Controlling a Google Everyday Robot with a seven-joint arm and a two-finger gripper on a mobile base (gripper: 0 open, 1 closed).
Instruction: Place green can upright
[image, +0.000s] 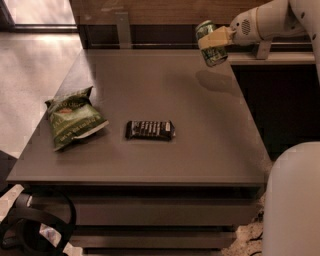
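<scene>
Place: office-type room.
Evidence: grey flat counter (150, 85); wood-panel wall (170, 9); pale polished floor (35, 75).
Claw: claw (212, 41) clamps dark green can (217, 56) over counter's far-right edge.

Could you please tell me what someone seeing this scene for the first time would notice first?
The eye goes first to the gripper at the upper right, holding the green can a little tilted in the air above the far right part of the grey table. Next come the green chip bag lying near the table's left edge and the dark candy bar flat beside it, toward the middle.
</scene>
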